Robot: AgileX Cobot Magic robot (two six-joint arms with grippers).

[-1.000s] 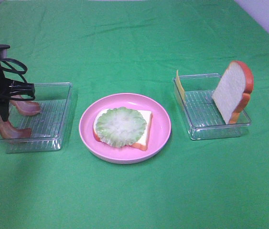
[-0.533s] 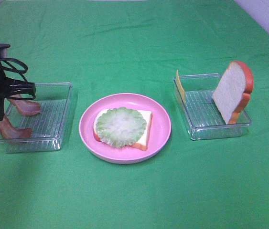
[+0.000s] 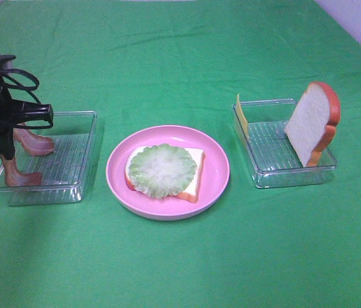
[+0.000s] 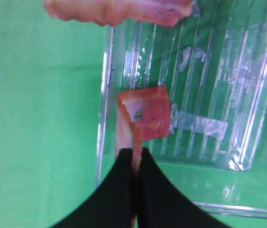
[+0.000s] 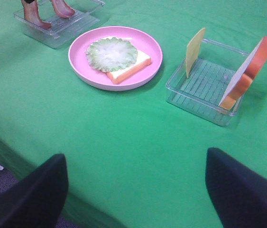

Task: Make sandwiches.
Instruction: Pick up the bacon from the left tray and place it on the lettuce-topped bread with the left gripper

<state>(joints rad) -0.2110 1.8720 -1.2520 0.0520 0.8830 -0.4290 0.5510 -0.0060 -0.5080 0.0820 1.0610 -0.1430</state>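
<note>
No text, label, brand, number or sign can be read anywhere in these views.

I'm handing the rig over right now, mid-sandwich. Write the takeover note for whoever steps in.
Left gripper: shut on one bacon strip in the left tray; the second bacon strip lies in the same tray.
Right gripper: open, empty, over the cloth.
Done: bread slice on the pink plate, lettuce on top.
Left: add bacon, then the cheese slice and top bread slice, both leaning in the right tray.
</note>
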